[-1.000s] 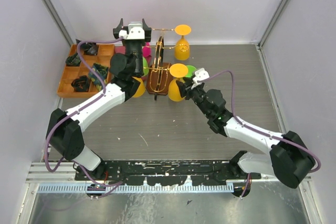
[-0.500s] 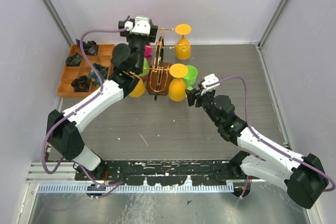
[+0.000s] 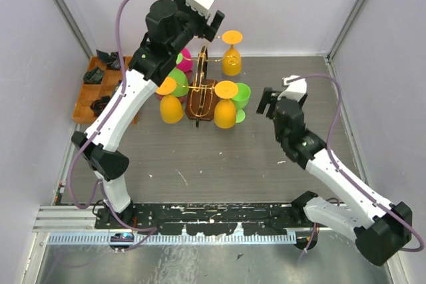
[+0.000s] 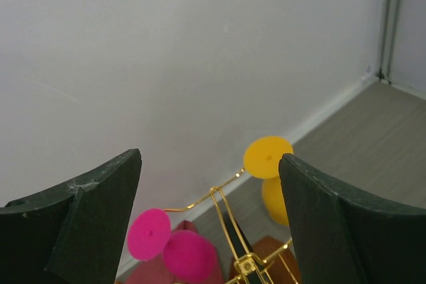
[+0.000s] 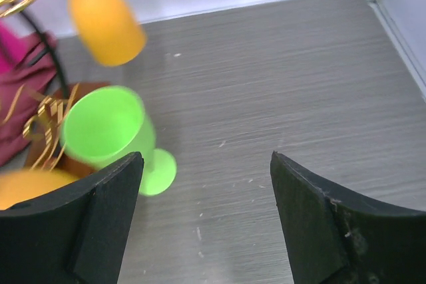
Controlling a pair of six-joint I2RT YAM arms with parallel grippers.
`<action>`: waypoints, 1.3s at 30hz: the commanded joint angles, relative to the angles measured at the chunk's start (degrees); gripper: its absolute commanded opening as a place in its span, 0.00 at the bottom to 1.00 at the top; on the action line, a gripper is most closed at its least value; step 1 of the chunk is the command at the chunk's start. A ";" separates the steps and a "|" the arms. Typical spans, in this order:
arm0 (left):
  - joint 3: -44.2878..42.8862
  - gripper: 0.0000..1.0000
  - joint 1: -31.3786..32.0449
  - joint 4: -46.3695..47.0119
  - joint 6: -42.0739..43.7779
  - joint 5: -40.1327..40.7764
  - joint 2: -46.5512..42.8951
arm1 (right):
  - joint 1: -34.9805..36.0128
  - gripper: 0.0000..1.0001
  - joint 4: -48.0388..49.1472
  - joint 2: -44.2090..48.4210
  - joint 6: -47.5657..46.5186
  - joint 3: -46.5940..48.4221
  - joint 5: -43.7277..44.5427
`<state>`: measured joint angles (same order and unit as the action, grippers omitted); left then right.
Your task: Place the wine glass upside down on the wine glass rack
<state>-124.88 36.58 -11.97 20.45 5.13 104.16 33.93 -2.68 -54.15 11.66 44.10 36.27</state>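
1. A gold wire wine glass rack (image 3: 202, 98) with curled arms and a brown oval wooden base stands mid-way across the grey wood-grain table (image 3: 200, 157).
2. A yellow plastic wine glass (image 3: 224, 112) hangs upside down on the rack's near right arm, foot disc on top and bowl pointing down. Neither gripper touches it.
3. Also hanging inverted are a second yellow glass (image 3: 171, 108) at near left, a third yellow glass (image 3: 231, 63) at far right and a pink glass (image 3: 186, 63) at far left.
4. A bright green glass (image 5: 106, 128) sits just right of the rack, beside the hung yellow one. It appears to stand on its own foot on the table.
5. The left gripper (image 4: 210, 157) is raised high over the rack's far side. Its dark fingers (image 4: 100, 211) are spread wide with nothing between them.
6. The right gripper (image 5: 205, 157) is to the right of the rack, apart from the green glass. Its fingers (image 5: 319, 217) are spread wide and empty.
7. An orange wooden compartment tray (image 3: 81, 110) lies by the left wall with small dark items in it, partly hidden behind the left arm.
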 commanded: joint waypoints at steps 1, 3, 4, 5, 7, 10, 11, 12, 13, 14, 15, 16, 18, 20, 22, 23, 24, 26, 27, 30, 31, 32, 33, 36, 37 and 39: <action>-1.98 0.91 -0.24 -11.79 -0.98 -8.30 1.48 | -11.05 0.83 -7.18 -3.87 11.53 5.69 -6.75; 0.28 0.91 -0.20 -10.79 -1.49 -8.33 0.33 | -14.35 0.82 -5.96 -5.74 12.84 6.15 -12.65; 1.33 0.90 -0.26 -10.49 -1.80 -8.23 -0.16 | -15.09 0.82 -5.68 -7.03 12.77 7.04 -13.97; 2.50 0.90 -0.19 -10.15 -2.08 -8.10 -0.69 | -15.31 0.82 -5.27 -7.96 12.27 7.77 -14.90; 5.42 0.90 -0.13 -8.90 -2.77 -7.89 -1.99 | -15.29 0.81 -4.74 -9.86 10.90 9.77 -16.90; 10.75 0.90 -0.03 -5.71 -3.74 -7.64 -4.52 | -15.35 0.79 -2.85 -12.35 9.63 11.83 -20.03; 12.40 0.90 0.01 -4.81 -4.01 -7.51 -5.37 | -15.30 0.78 -2.25 -13.27 9.39 12.45 -21.09; 13.85 0.90 0.06 -4.03 -4.13 -7.42 -6.07 | -15.33 0.78 -1.69 -14.19 9.27 13.14 -22.05; 15.57 0.90 0.06 -3.40 -4.26 -7.26 -6.80 | -15.37 0.77 -1.38 -15.08 9.12 13.76 -22.97; 16.69 0.90 0.07 -2.93 -4.28 -7.12 -7.35 | -15.26 0.76 -1.13 -16.27 9.02 14.43 -23.19; 17.65 0.90 0.07 -2.58 -4.36 -6.84 -7.89 | -15.31 0.76 -1.02 -17.31 9.07 15.02 -24.79; 18.55 0.90 0.07 -2.35 -4.36 -6.54 -8.30 | -15.28 0.76 -0.95 -18.56 9.08 15.58 -25.61; 20.08 0.90 0.05 -2.03 -4.36 -5.94 -9.19 | -15.27 0.75 -0.75 -20.94 8.84 16.68 -26.41; 21.38 0.90 0.14 -1.72 -4.22 -5.62 -9.86 | -15.34 0.74 -0.52 -23.36 8.57 17.99 -27.33; 22.25 0.91 0.09 -1.66 -3.98 -5.15 -10.39 | -15.28 0.72 -1.17 -26.21 8.30 20.25 -28.57; 22.57 0.91 0.14 -1.60 -3.91 -4.86 -10.52 | -15.30 0.71 -1.75 -27.27 8.29 20.99 -29.15; 22.88 0.91 0.16 -1.65 -3.79 -4.72 -10.78 | -15.32 0.70 -2.42 -28.30 8.21 22.17 -29.63; 23.52 0.91 0.16 -1.74 -3.46 -4.32 -11.11 | -15.25 0.69 -3.49 -29.84 8.29 24.07 -30.46; 23.78 0.91 0.12 -1.69 -3.36 -4.18 -11.27 | -15.21 0.68 -3.82 -30.40 8.29 24.57 -30.78; 24.59 0.92 0.14 -1.77 -3.10 -3.75 -11.84 | -15.29 0.66 -4.71 -31.75 8.30 25.66 -32.04; 24.86 0.92 0.10 -1.75 -3.01 -3.65 -12.01 | -15.33 0.65 -4.97 -32.14 8.25 25.83 -32.47; 25.21 0.92 0.09 -1.70 -2.92 -3.51 -12.17 | -15.28 0.64 -5.27 -32.50 8.16 26.08 -32.83; 25.41 0.92 0.07 -1.66 -2.88 -3.48 -12.26 | -15.32 0.64 -5.50 -32.85 8.12 26.17 -33.06; 25.80 0.92 0.09 -1.50 -2.78 -3.21 -12.28 | -15.24 0.60 -6.29 -33.97 7.88 26.32 -33.42; 25.85 0.92 0.12 -1.42 -2.74 -3.11 -12.15 | -15.27 0.59 -6.60 -34.41 7.79 26.38 -33.66; 25.83 0.93 0.07 -1.33 -2.78 -3.02 -11.98 | -15.26 0.57 -6.87 -35.20 7.60 26.41 -34.49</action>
<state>-99.61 36.53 -15.20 17.30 1.21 94.00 18.55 -9.28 -88.09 20.18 68.10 3.79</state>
